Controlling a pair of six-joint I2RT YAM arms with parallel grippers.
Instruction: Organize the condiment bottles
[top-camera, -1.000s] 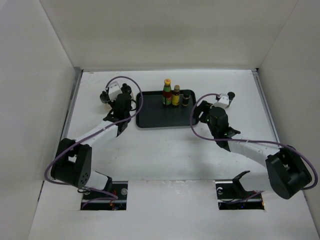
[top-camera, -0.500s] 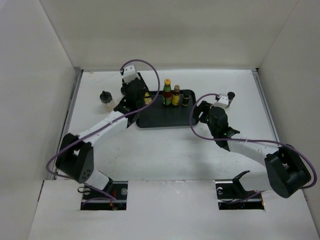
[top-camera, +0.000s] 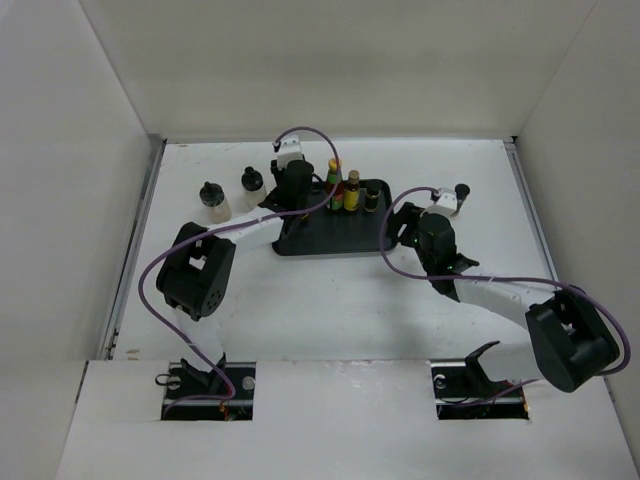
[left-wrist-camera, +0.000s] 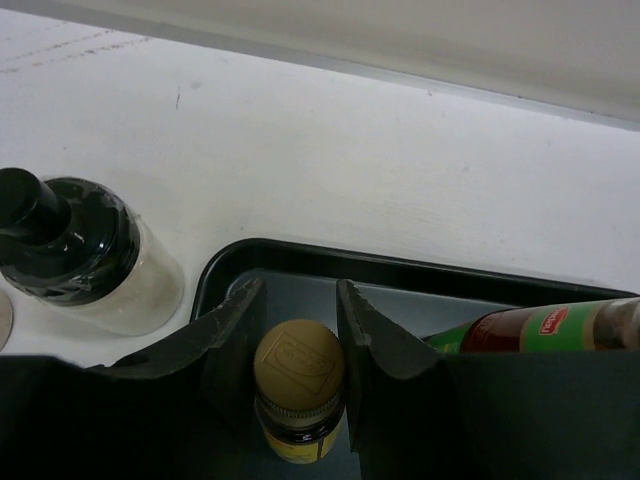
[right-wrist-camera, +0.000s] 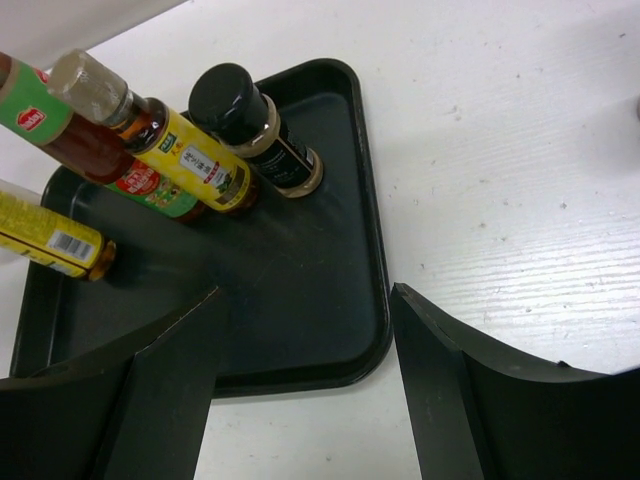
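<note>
left hand (left-wrist-camera: 298, 315) pinching a slim bottle (left-wrist-camera: 298, 365) at the black tray's (left-wrist-camera: 400, 270) back-left corner
its round tan cap sits between dark ridged fingers (left-wrist-camera: 232, 335); a red bottle (left-wrist-camera: 545, 328) stands just right, and a squat bottle (left-wrist-camera: 85, 258) with a glossy black cap stands left on the white table (left-wrist-camera: 400, 150). the right hand (right-wrist-camera: 307, 295) is spread and empty over the tray's rounded corner.

Squat bottles (top-camera: 211, 203) left of tray (top-camera: 330, 236)

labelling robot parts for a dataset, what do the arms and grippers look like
Both arms have white tubular links between bulky black joint housings: the left arm and the right arm. A thin purple cable loops loosely along each. The left gripper and right gripper each have two matte black, wedge-shaped fingers. No markings are visible.
</note>
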